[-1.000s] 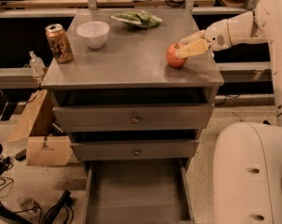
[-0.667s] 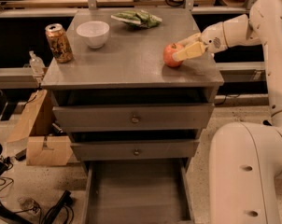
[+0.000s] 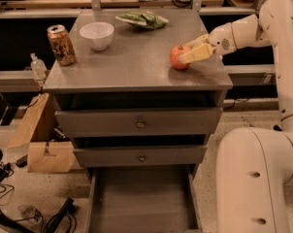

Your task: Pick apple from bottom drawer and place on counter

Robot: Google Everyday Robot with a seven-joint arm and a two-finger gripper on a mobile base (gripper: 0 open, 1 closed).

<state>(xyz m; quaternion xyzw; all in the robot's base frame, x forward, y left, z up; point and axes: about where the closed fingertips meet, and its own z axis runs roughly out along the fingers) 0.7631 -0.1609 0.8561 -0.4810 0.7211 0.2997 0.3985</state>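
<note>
Counter (image 3: 137, 64), right side — gripper (image 3: 184, 52) releasing apple (image 3: 176, 58)

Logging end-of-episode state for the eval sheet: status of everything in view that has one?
apple: resting on the counter, near its right edge
pincer: at the apple's right side, low over the counter
bottom drawer: pulled open, no apple inside
middle drawer: shut
top drawer: shut
can: upright
bowl: right way up
</note>
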